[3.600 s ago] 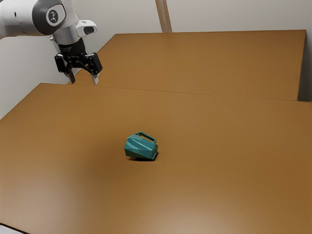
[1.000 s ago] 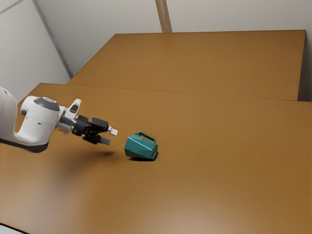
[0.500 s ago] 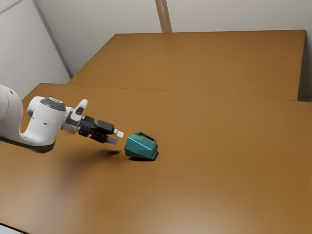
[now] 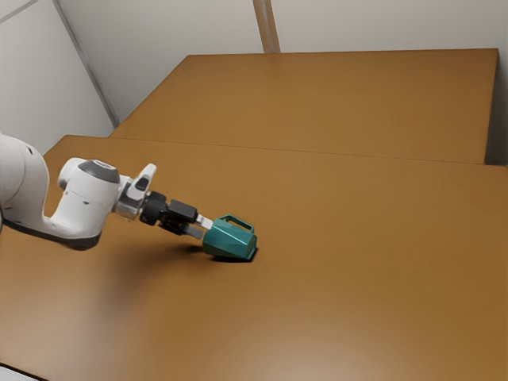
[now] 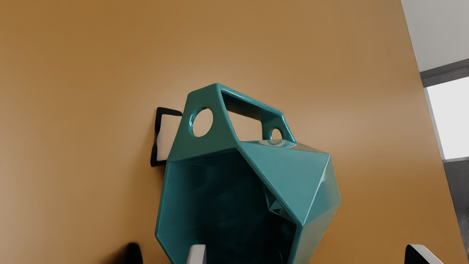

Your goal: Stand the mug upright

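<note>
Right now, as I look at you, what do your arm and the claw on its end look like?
My arm is white, with rounded sections, a grey cap and dark edging on one of them, and a grey collar near its end. My gripper has a black, blocky body and two slim fingers with pale, whitish-grey tips.

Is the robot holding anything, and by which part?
Nothing is held: the black two-finger tool stands open at the mouth of the tipped-over teal faceted mug.
</note>
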Action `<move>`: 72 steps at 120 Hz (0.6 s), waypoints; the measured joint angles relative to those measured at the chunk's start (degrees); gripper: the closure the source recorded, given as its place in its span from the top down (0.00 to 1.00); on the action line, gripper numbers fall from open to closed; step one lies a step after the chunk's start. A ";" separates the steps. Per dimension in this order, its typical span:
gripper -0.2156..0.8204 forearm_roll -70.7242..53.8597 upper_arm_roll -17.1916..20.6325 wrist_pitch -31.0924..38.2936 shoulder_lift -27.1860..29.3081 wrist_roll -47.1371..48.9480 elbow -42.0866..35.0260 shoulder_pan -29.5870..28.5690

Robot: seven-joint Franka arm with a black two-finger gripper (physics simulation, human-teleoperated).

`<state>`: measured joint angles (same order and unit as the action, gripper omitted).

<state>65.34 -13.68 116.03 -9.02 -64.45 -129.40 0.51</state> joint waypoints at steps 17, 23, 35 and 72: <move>0.78 0.18 0.06 -0.13 -0.73 0.40 0.00 0.87; 0.78 0.38 0.06 -0.13 -0.90 0.52 0.00 1.28; 0.78 0.64 0.06 -0.10 -1.03 0.71 0.00 2.06; 0.74 1.54 0.14 -0.04 -1.53 1.00 0.09 3.45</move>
<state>66.88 -13.55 115.99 -10.55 -63.45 -129.31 3.96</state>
